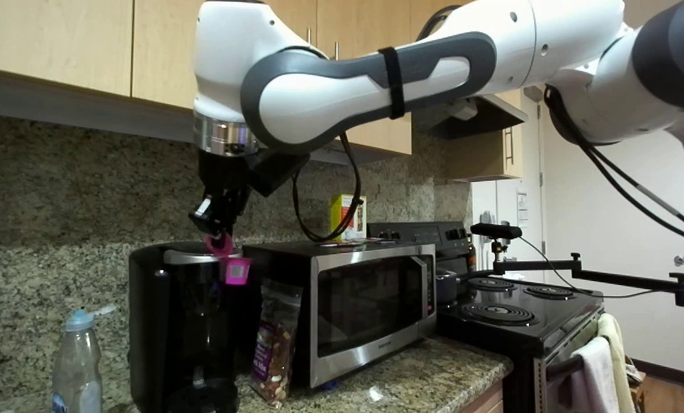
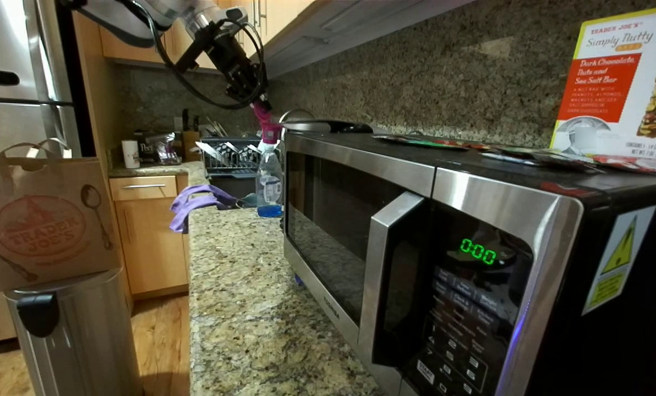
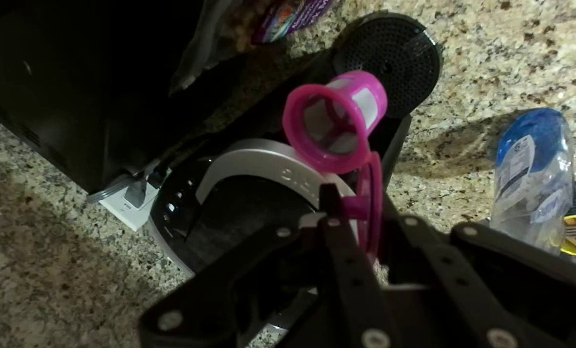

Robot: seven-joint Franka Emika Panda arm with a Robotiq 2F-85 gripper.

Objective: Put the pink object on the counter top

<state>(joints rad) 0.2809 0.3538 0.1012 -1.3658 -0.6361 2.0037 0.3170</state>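
“One pink object, then. Where is it?”

“Up in the air at the coffee maker, close by its top and toward its front, well above the worktop. It is a little cup with pale mesh sides and a round lid. In an exterior view it overlaps the top of the coffee maker; whether the two touch cannot be told.”

“And the claw?”

“Clamped on the lid above the coffee maker, a finger at each side. The cup hangs out from that grip with its mouth upward, slightly tilted.”

“What does the coffee maker have for neighbours?”

“The microwave just beside it, with 0:00 in green on its front. Between the two, toward the coffee maker's front, stands a clear bag of nuts with a purple label. Near the coffee maker, on the side away from the microwave, stands a clear bottle with blue liquid in its base.”

“Behind it?”

“A white outlet plate on the stone wall, with a dark plug in it.”

“And farther from the coffee maker?”

“A yellow-edged box, up on the microwave. Past the microwave, well apart from the coffee maker, is the black stove with its coil burners. The other way, in an exterior view, a purple cloth drapes over the worktop's edge beyond the coffee maker.”
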